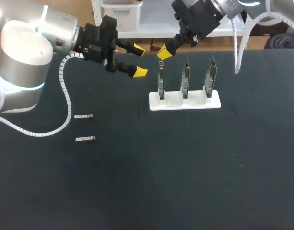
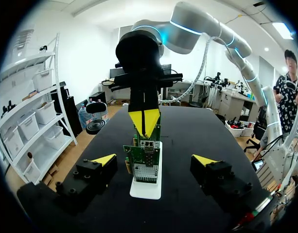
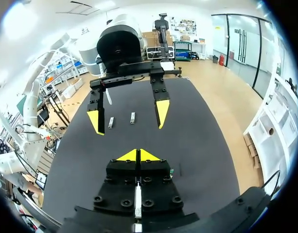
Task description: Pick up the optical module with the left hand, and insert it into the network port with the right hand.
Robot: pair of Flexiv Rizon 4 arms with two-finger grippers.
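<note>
My left gripper [image 1: 139, 61] hovers wide open and empty beside the stand [image 1: 194, 103], probably leaving room for my right gripper [image 1: 164, 52], closed with nothing visible in it, above the end board [image 1: 161, 84].

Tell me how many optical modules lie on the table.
2. The first module lies left of the white stand; the second module lies nearer the camera. Others may be hidden at the stand.
</note>
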